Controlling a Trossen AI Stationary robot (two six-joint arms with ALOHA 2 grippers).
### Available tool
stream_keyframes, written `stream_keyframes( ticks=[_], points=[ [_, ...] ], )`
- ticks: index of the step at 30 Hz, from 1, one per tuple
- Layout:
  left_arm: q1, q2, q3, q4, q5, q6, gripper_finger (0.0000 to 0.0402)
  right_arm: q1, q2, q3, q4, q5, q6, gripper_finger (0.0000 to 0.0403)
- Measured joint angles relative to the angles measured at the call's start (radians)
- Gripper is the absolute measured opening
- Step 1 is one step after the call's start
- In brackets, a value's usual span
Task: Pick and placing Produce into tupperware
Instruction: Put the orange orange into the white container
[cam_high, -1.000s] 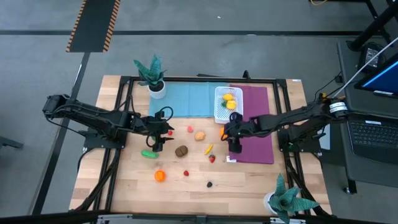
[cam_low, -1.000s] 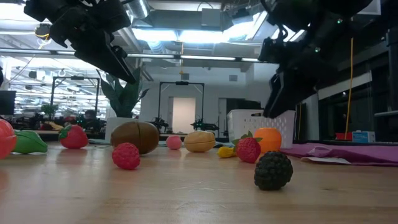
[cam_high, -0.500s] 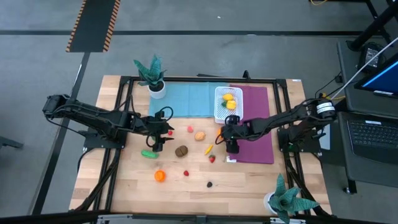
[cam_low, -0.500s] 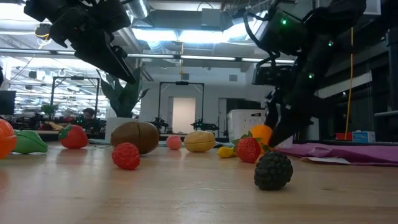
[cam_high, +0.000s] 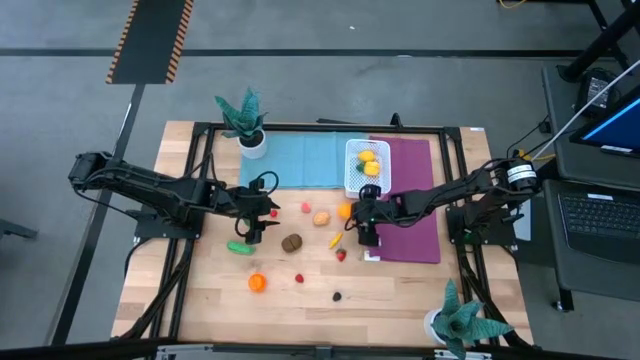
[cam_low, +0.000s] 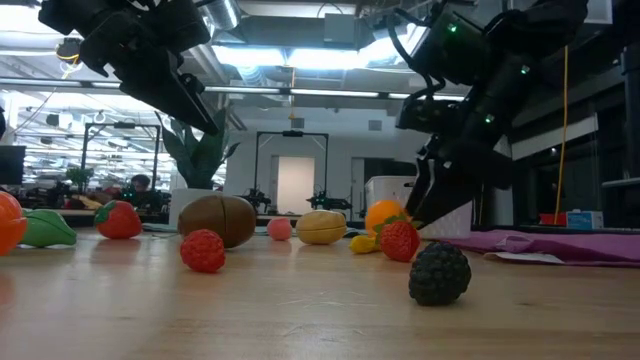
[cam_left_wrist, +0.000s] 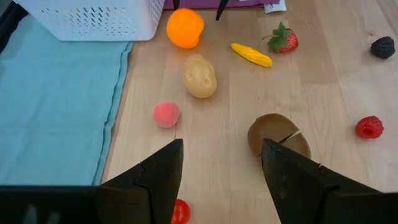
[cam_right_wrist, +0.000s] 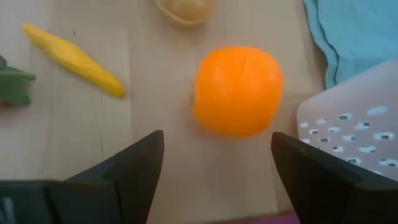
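- High view: the white tupperware (cam_high: 365, 167) sits at the back middle of the table (cam_high: 200, 290), straddling the blue mat (cam_high: 300, 160) and the purple mat (cam_high: 410, 210), with yellow produce already inside it.
- An orange (cam_high: 344, 211) lies on the bare wood just in front of the tupperware's front left corner. A second ago it sat closer to the purple mat, right under the right gripper; it has since shifted leftward, away from that mat.
- The right gripper (cam_high: 366, 226) hangs just beside the orange, in front of the tupperware at the purple mat's edge. Its jaws stand wide apart and hold nothing; in the right wrist view the orange (cam_right_wrist: 238, 90) lies ahead between the two fingers (cam_right_wrist: 127, 177), untouched. The arm has swung a little toward the left since the earlier frames.
- Farther from the tupperware, on the wood, lie a potato (cam_high: 321, 217), a yellow banana piece (cam_high: 335, 240), a strawberry (cam_high: 341, 255), a brown kiwi (cam_high: 291, 242), a raspberry (cam_high: 298, 278), a dark berry (cam_high: 337, 295), a second orange (cam_high: 257, 283) and a green piece (cam_high: 238, 247), none of them moved.
- The left gripper (cam_high: 252, 212) waits well left of the tupperware, above a small red piece (cam_high: 273, 212), jaws partly open and empty, unchanged.
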Motion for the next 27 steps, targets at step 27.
stream_keyframes(
  ticks=[27],
  points=[
    [0.000,0.000,0.000,-0.019,0.000,0.000,0.0207,-0.025,0.082,0.005,0.225,-0.027,-0.050,0.0297]
  ],
)
